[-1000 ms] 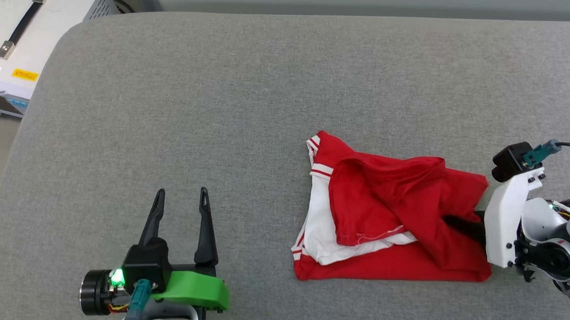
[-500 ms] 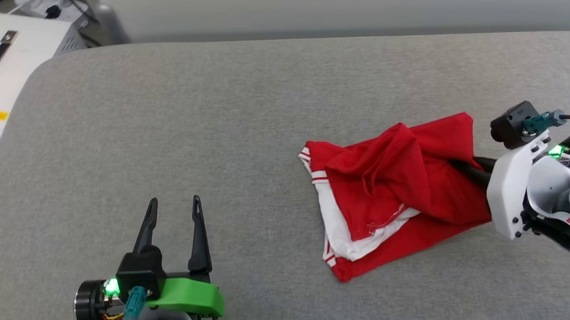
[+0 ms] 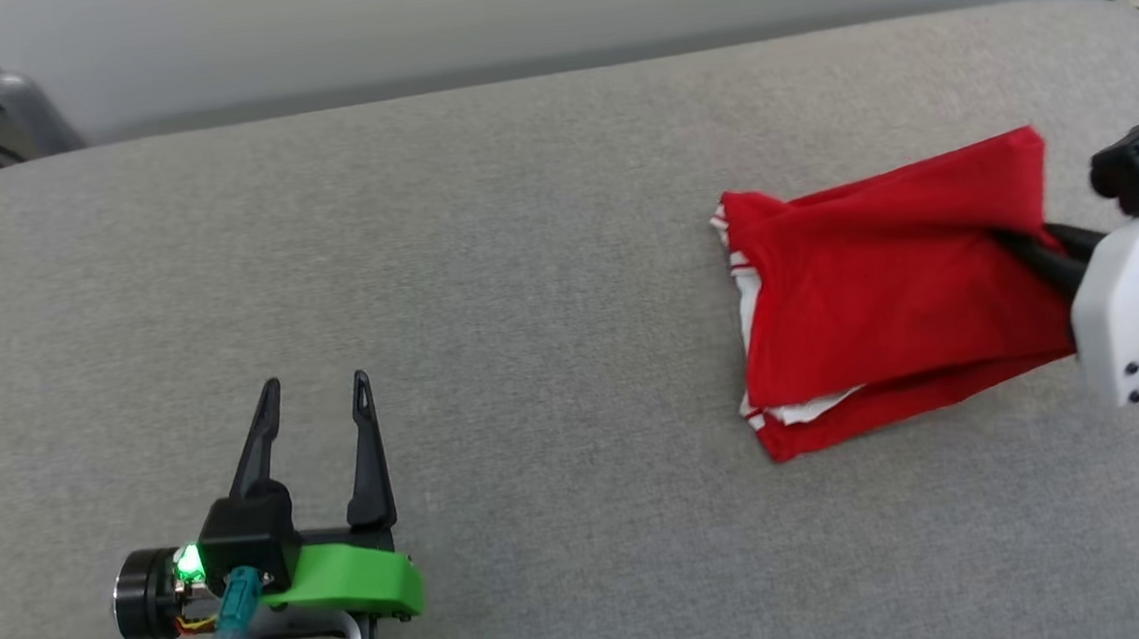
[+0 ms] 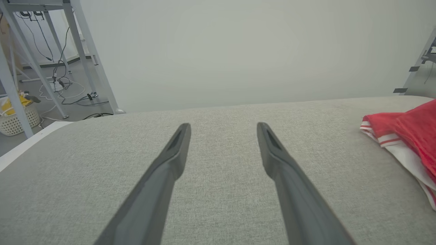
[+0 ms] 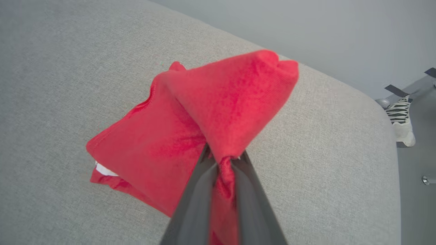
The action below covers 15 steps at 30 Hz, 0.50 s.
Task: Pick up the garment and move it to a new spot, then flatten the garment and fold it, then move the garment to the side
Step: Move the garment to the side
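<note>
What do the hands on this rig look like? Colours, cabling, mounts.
Left hand: two long, dark, tapered fingers on a black block, with a green bracket, a lit green LED and a teal plug with a cable. Right hand: same dark fingers, on a white bracket topped by a black camera block.

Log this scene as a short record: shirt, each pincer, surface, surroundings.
shirt: red with white striped trim, bunched; one edge raised in the grip, the rest on the cushion
right pincer: shut on a fold of the shirt
left pincer: open, empty, over bare cushion, apart from the shirt
cushion: grey fabric, rounded corner
floor: striped shoe past the cushion's corner; basket by metal frame legs
</note>
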### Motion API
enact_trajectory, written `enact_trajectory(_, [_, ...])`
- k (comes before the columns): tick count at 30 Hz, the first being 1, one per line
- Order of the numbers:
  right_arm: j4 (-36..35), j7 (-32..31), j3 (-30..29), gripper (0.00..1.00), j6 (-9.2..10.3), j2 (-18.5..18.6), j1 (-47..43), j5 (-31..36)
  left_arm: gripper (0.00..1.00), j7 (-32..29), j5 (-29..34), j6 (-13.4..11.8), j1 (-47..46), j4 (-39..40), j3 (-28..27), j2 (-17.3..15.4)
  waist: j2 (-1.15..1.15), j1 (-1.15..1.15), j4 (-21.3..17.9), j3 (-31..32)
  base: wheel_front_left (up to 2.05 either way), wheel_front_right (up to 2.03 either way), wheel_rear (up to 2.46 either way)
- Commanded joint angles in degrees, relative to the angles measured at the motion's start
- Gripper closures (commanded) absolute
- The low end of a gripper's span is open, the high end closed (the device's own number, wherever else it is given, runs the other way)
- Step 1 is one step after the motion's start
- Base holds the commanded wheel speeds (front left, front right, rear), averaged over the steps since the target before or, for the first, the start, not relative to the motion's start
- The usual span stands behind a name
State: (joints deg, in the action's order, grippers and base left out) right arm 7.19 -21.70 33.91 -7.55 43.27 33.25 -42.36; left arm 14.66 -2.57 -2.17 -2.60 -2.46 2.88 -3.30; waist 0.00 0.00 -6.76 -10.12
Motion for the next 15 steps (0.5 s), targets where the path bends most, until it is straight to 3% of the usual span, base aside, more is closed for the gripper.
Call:
enact_trajectory(1, [0.44, -0.12, -0.92, 1.00, 0.06, 0.81, 1.74, -0.08, 0.00, 0.34, 0.51, 0.35, -1.37, 0.73, -0.45, -0.42, 0.00, 0.00, -3.30, -4.14, 0.00, 0.00, 0.00])
enact_trajectory(15, [15.35, -1.92, -11.05, 1.00, 0.06, 8.75, 9.41, 2.54, 0.00, 0.34, 1.99, 1.65, -9.81, 5.62, -0.25, -2.37, 0.00, 0.00, -1.65, -19.15, 0.00, 0.00, 0.00])
